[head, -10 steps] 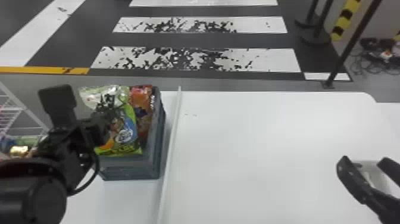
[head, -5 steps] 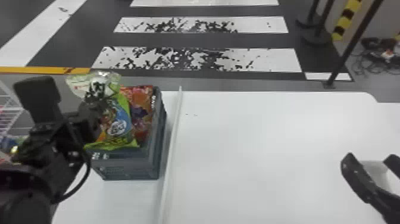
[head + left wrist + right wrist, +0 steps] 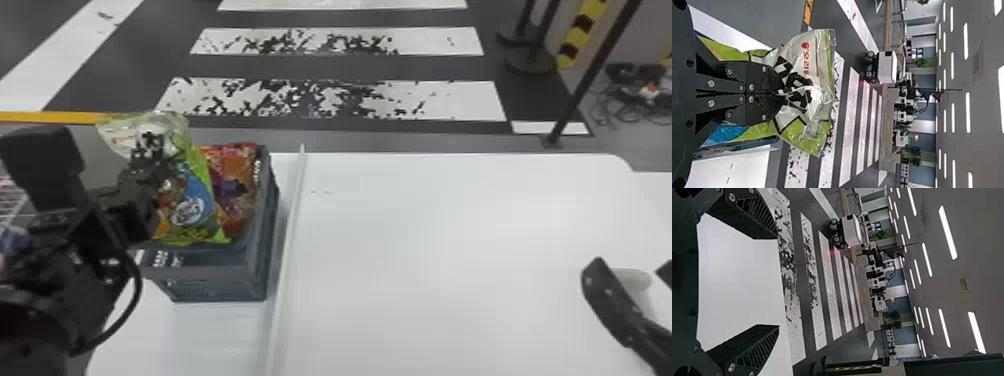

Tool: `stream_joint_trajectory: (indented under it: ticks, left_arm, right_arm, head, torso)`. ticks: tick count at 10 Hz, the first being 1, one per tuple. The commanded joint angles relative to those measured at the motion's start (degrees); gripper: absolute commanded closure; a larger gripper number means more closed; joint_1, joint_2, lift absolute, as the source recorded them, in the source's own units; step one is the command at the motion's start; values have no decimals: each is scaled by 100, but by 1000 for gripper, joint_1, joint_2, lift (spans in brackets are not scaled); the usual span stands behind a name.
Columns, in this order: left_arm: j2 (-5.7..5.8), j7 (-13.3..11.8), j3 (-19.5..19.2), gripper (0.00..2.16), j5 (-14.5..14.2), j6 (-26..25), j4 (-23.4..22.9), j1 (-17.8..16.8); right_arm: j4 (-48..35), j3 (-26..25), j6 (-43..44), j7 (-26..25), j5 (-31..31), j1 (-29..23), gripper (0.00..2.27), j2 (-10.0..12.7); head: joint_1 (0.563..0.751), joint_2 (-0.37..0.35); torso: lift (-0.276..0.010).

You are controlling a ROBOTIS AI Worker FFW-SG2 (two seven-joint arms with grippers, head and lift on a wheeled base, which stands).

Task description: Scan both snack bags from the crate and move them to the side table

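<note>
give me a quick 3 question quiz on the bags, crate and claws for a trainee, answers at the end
1. Fill in the blank: the red bag sits in the ____.
2. True or false: the right claw is open.
3. Which bag does the left claw grip? a) red b) green c) neither

Key: 1. crate; 2. true; 3. b, the green bag

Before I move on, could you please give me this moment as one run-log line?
left claw shut on green snack bag | red snack bag in crate | right claw open over white table
</note>
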State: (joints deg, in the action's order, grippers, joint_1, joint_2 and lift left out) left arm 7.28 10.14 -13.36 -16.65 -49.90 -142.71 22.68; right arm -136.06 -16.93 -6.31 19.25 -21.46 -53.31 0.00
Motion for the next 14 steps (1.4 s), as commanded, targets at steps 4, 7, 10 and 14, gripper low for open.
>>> stream_joint_trajectory:
  ticks: [4,7,10,14]
  left_arm:
    - [-7,252,317,1744,268,1443,463,149]
    - [-7,252,844,1740,593,3693,1553,158]
    - [-7,278,1161,1740,707,4045,1456,237]
    - [-86,199,1741,1740,663,2797,788,272]
  right_arm:
    - [-53,-3,160,18,-34,-109,124,5]
    - [-97,-64,230,18,-34,-188,120,5]
    - [-105,-56,230,9,-25,-180,120,5]
    - [-61,-56,230,0,1,-118,120,5]
  head:
    - [695,82]
    - [695,60]
    - [695,29]
    - [695,-55]
  torso:
    - [-29]
    - [-29]
    - [-29]
    - [-29]
